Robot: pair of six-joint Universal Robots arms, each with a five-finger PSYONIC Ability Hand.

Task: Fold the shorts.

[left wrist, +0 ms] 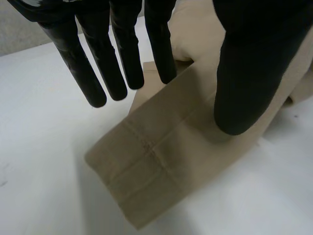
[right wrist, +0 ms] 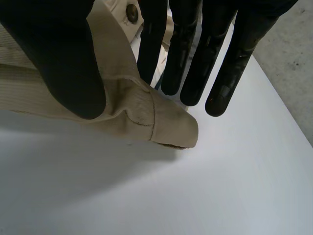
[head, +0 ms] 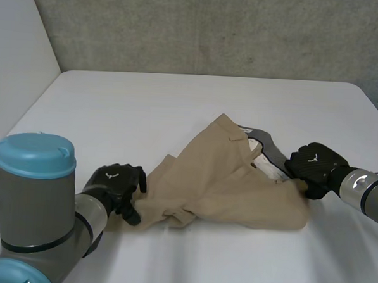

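The left hand [head: 114, 187] has straight fingers [left wrist: 131, 63] spread apart from the thumb, which sits over a hemmed leg end of the tan shorts [head: 231, 188]; nothing is pinched. The right hand [head: 315, 162] is likewise relaxed, with straight, separated fingers [right wrist: 239, 63] and its thumb lying over the waistband corner near a button [right wrist: 131, 11]. Between the 2 hands the shorts lie crumpled on the white table [head: 146, 107], nearer its front edge and right of the middle.
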